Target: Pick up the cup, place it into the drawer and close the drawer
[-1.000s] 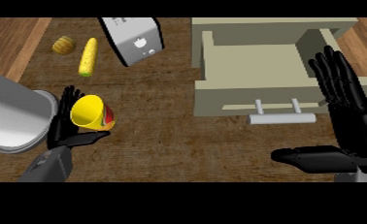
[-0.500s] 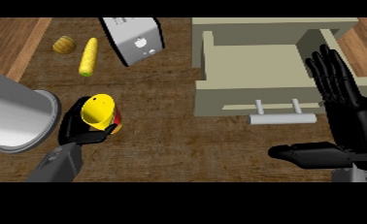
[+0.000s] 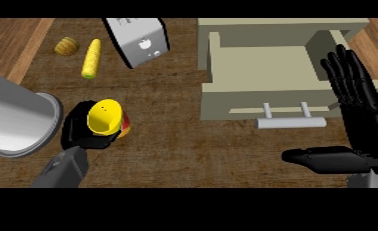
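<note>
The left hand (image 3: 80, 130) was in the lower left of the frame, with its black fingers curled around the yellow cup (image 3: 105, 117). The cup was tilted, and a red part showed on its right side. I could see the open yellow mouth of the cup turned up toward the view. The grey forearm came in below the hand from the lower edge.

The drawer (image 3: 269, 70) stood pulled out in the upper right of the frame. It was beige, and its inside was open to the view. A pale bar handle (image 3: 291, 122) was on its front, at the lower side. The cup was well apart from the drawer, to the left of it, above the brown wooden counter (image 3: 192, 145).

The right hand (image 3: 353, 95) was at the right edge of the frame, open, with straight fingers pointing up. It lay over the right side of the drawer. The thumb reached to the left in the lower right of the frame.

At the left edge there was a big grey metal pot (image 3: 22, 117), just beside the left hand. In the upper left lay a corn cob (image 3: 91, 58) and, near it, a small round brownish thing (image 3: 66, 46). A grey, flat, tilted object (image 3: 138, 41) stood at the upper middle.
</note>
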{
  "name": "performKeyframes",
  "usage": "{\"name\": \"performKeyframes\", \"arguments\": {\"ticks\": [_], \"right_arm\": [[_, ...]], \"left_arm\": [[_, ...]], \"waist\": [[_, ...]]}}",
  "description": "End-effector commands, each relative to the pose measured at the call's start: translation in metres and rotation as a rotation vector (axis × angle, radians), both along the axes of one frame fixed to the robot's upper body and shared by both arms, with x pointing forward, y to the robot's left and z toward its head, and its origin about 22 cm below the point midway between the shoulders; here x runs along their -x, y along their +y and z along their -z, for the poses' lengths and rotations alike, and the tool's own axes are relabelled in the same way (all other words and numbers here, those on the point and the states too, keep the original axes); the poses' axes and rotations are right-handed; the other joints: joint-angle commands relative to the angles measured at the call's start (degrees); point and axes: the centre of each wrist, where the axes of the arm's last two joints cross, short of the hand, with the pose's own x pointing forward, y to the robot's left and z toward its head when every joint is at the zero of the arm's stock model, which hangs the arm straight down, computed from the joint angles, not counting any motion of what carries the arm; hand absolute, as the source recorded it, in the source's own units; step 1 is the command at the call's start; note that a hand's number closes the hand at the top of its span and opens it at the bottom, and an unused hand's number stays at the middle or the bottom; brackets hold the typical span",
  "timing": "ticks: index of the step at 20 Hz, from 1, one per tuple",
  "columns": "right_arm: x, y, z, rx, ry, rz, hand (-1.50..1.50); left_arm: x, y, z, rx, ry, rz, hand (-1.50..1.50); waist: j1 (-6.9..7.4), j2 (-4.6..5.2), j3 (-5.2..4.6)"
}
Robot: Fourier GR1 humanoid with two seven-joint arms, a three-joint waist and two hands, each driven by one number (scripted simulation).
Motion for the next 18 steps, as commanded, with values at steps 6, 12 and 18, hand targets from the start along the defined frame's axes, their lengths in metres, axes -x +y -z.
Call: {"name": "performKeyframes", "arguments": {"ticks": [6, 12, 18], "right_arm": [[-0.002, -0.002, 0.005, -0.006, 0.007, -0.002, -1.50], [0.003, -0.009, 0.008, -0.013, 0.014, 0.021, -1.50], [0.006, -0.011, -0.013, -0.006, 0.016, 0.037, -1.50]], "left_arm": [[-0.013, -0.015, -0.007, 0.024, -0.248, -0.018, 1.50], [-0.052, -0.016, -0.049, -0.001, -0.349, 0.071, 1.50], [-0.085, -0.063, -0.100, -0.076, -0.391, 0.170, 1.50]], "waist": [[-0.18, 0.00, 0.02], [0.61, -0.45, 0.16], [1.86, -0.98, 0.25]]}}
